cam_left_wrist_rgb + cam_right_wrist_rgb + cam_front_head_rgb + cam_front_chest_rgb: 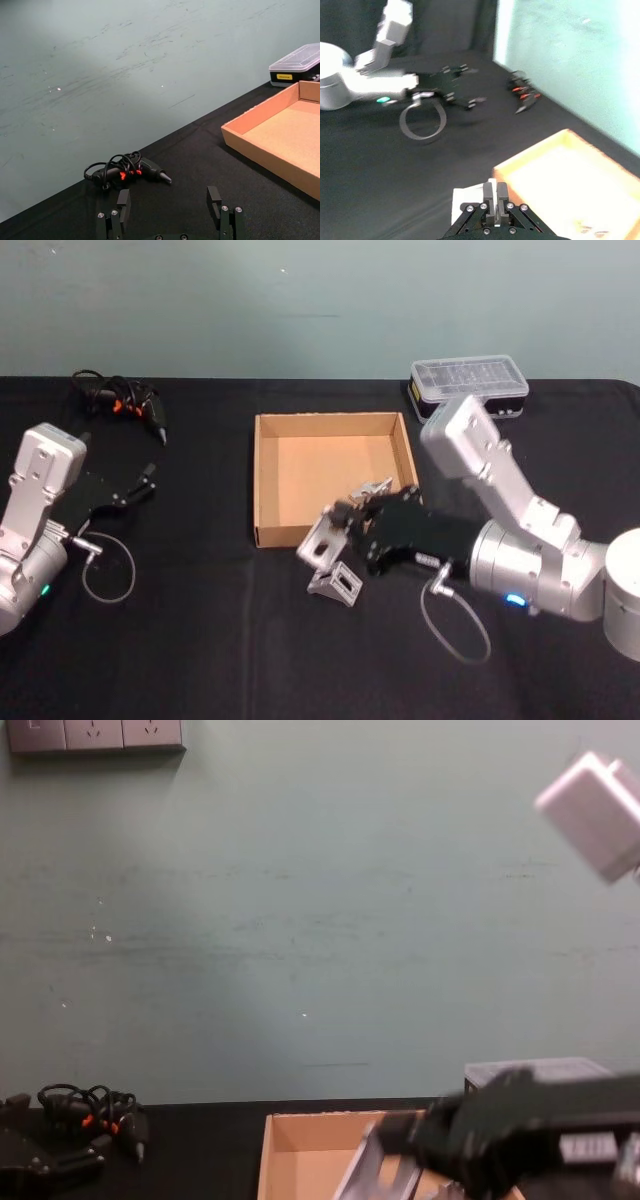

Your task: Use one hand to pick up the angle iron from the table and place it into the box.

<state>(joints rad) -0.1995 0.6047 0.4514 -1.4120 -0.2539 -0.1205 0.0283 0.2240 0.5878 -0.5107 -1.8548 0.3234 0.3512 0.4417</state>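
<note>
The right pincer (343,518) pinches an angle iron (318,540) at the middle of the box's front edge. It is grasped but not yet let go. A second angle iron (335,583) lies on the counter (200,640) just in front, and the left pincer (140,485) is parked far left. In the left wrist view, its fingers (123,200) are spread and hold nothing. In the right wrist view, the fingers (490,192) are pressed together on the pale iron, with the box beside them. In the chest view, the iron seems to hang over the box's near wall — by my judgement only the release is left.
</note>
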